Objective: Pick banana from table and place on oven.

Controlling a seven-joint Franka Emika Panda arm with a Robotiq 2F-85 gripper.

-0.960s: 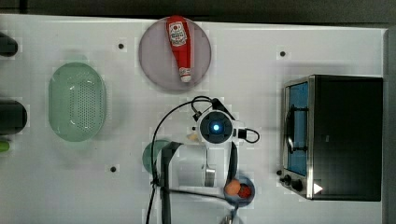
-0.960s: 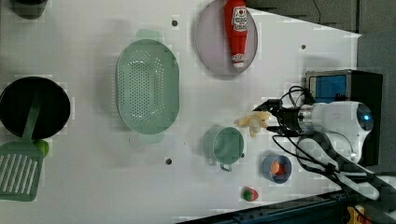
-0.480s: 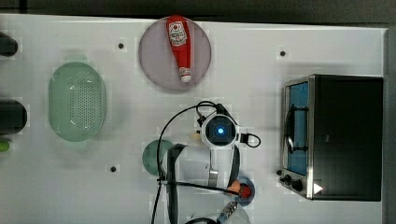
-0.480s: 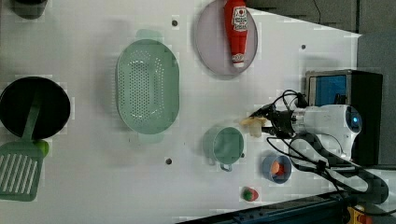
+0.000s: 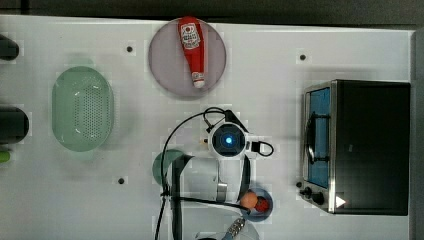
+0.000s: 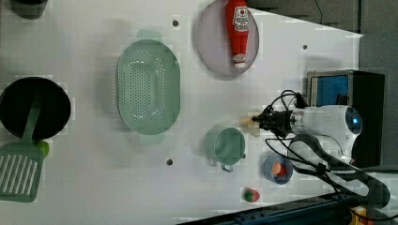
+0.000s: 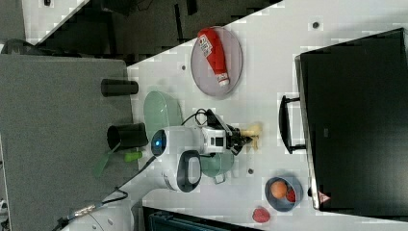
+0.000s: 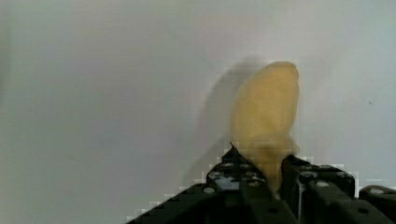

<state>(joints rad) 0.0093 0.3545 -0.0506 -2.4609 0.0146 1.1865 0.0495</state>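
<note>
- On the left view's left I see a black pan and a green slotted spatula, then a green colander lying on the white tabletop
- Further right in the left view, a ketchup bottle lies on a grey plate, with a green cup lower down
- Just right of the cup sits the banana, resting on the tabletop
- My pincer is clamped on the banana's near end in the wrist view, a finger on either side of it
- A blue bowl holds an orange ball, right of the cup
- The oven stands at the left view's right, well apart from the banana
</note>
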